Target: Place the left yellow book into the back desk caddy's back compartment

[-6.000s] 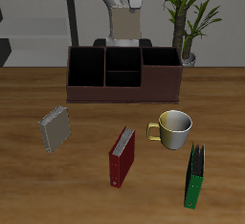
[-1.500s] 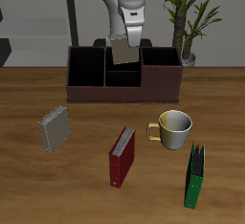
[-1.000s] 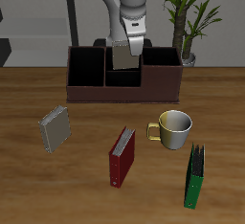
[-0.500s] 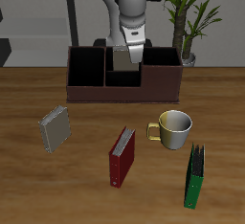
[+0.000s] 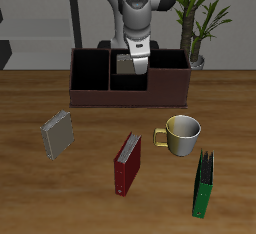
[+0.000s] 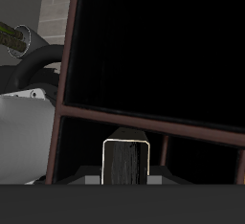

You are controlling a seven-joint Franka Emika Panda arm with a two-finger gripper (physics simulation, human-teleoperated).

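1. The pincer (image 5: pixel 133 56) hung over the middle of the back desk caddy (image 5: pixel 128 77), clamped on the left yellow book (image 5: pixel 127 65), which it held upright with its lower edge dipping into the caddy's divided middle section.
2. In the exterior view the fingers themselves were hard to make out against the white arm; only the book's pale face below them showed clearly.
3. The wrist view gave the book (image 6: pixel 126 163) end-on, a dark core edged by a light outline, seen between dark partitions; the fingertips were visible there on either side of its lower end.
4. The book was already partly down inside the back compartment (image 5: pixel 127 57), which it mostly hid in the exterior view.
5. The wrist view showed one large black-lined cell (image 6: pixel 163 51) with nothing visible in it; the caddy's other cells in the exterior view also looked dark, their floors cut off by the front wall.
6. Only the exterior view showed the rest of the desk (image 5: pixel 30 188): a second yellow book (image 5: pixel 57 133) lying tilted well forward of the caddy, a dark red book (image 5: pixel 128 163), a pale mug (image 5: pixel 182 135) beside it, and a green book (image 5: pixel 203 184) near the front edge.
7. A potted plant (image 5: pixel 196 16) stood behind the caddy's end.
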